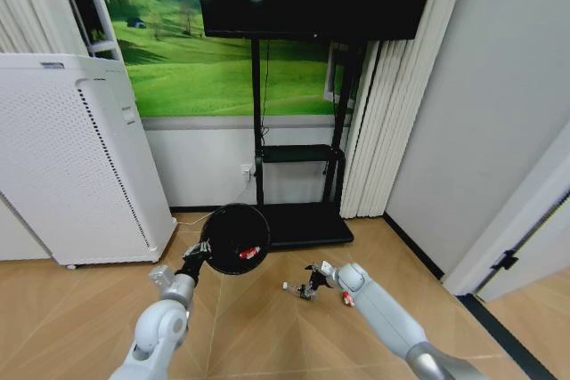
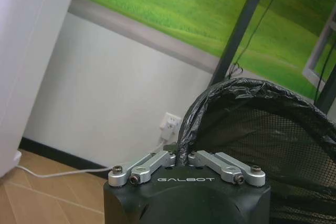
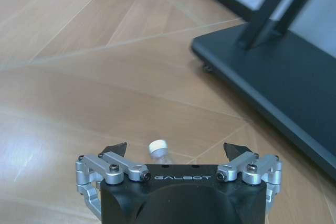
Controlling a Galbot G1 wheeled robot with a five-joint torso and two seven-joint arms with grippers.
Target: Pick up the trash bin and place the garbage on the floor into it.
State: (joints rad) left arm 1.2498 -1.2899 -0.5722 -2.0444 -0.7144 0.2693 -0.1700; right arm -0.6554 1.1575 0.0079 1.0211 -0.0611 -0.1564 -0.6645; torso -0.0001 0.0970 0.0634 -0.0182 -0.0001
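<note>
Your left gripper [image 1: 203, 254] pinches the rim of the black trash bin [image 1: 235, 238], held up on the left with a red wrapper [image 1: 249, 253] inside. Your right gripper [image 3: 176, 149] hangs wide open over the small clear bottle [image 3: 159, 149] on the floor.

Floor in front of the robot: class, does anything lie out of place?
Yes. A small clear bottle lies on its side on the wooden floor, between the open fingers of the right tool, outside the trash bin.

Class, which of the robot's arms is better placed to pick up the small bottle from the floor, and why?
Right. The right claw is open just over the bottle, while the left claw is shut on the trash bin rim.
</note>
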